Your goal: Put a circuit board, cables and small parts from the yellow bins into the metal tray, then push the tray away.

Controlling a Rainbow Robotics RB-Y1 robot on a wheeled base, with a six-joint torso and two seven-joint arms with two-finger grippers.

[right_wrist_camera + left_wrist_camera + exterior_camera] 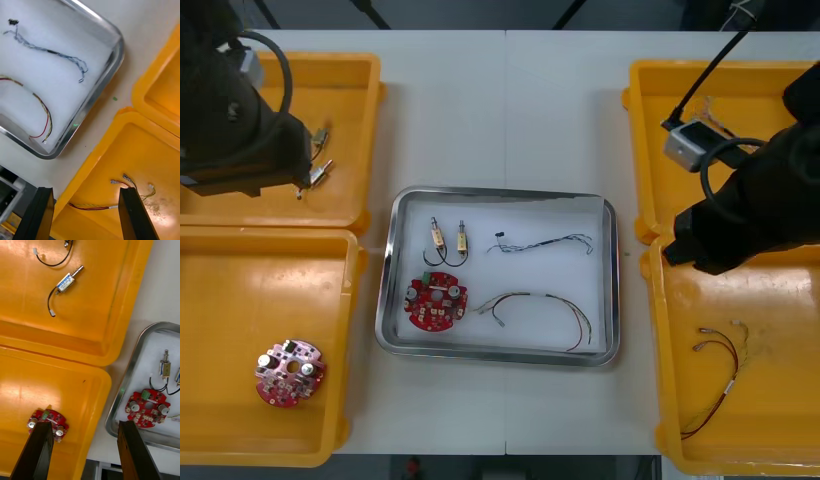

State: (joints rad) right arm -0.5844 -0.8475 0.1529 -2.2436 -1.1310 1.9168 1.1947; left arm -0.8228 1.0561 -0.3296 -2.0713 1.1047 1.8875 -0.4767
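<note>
Now, the metal tray (498, 193) sits mid-table, white inside. Within it a round red circuit board (436, 302) lies at 8 o'clock, two small metal parts (438, 233) at 10 o'clock, a twisted blue and white cable (545, 243) at 1 o'clock and a red and yellow cable (540, 297) at 5 o'clock. From the tray, the near left bin (220, 300) at 8 o'clock holds a second board (289, 372), and the near right bin (780, 300) at 4 o'clock holds another thin cable (720, 385). The left gripper (84, 423) hangs over the near left bin, jaws wide and empty. The right gripper (86, 189) hangs over the near right bin's corner, jaws likewise wide with nothing between
</note>
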